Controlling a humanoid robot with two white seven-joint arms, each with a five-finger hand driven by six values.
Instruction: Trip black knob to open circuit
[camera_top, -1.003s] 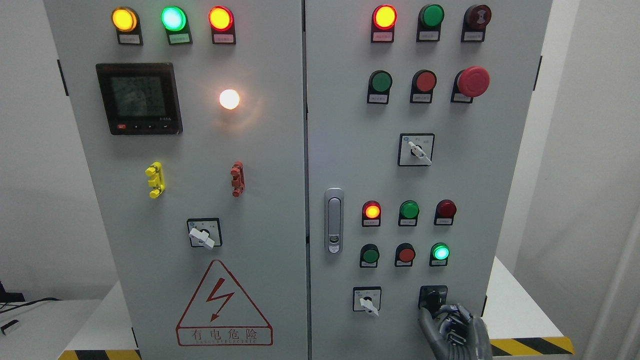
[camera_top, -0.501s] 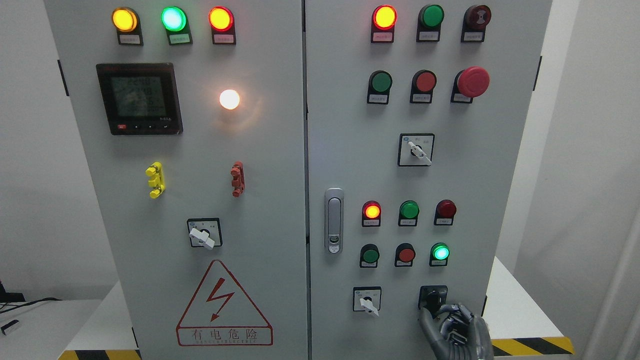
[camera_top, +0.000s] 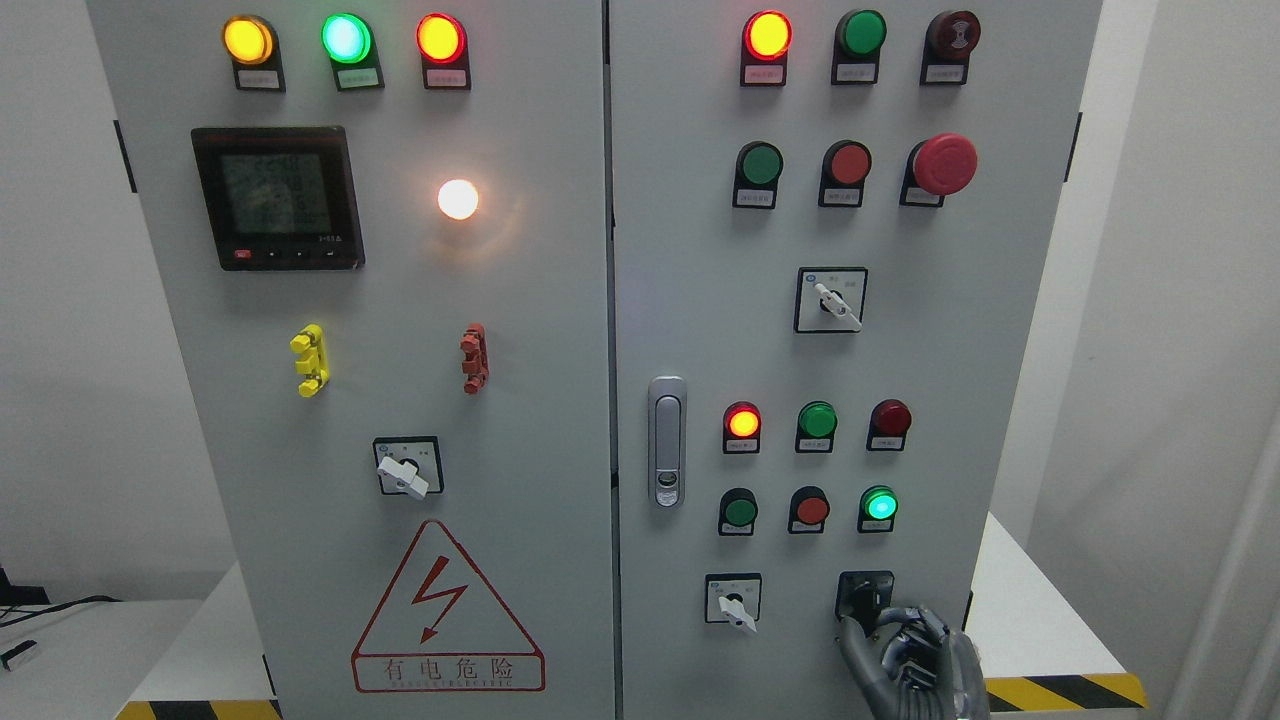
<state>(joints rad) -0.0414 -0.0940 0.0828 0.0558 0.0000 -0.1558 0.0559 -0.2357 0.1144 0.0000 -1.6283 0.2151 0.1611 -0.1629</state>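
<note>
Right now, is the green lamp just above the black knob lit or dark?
Lit. The green lamp glows bright, unlike the dull green one in the row above. Below it, the right hand grips the black knob.

Only the right hand (camera_top: 905, 655) shows, at about 5 o'clock in the head view, cut off by the bottom edge. It is a dark grey, metallic-looking hand with jointed, segmented fingers (camera_top: 925, 625) whose knuckle links catch lighter, silvery highlights. The thumb (camera_top: 852, 650) is a smoother, plain grey piece at the hand's 9 o'clock side. Between the finger links, darker gaps show small mechanical parts, too small to make out.
</note>
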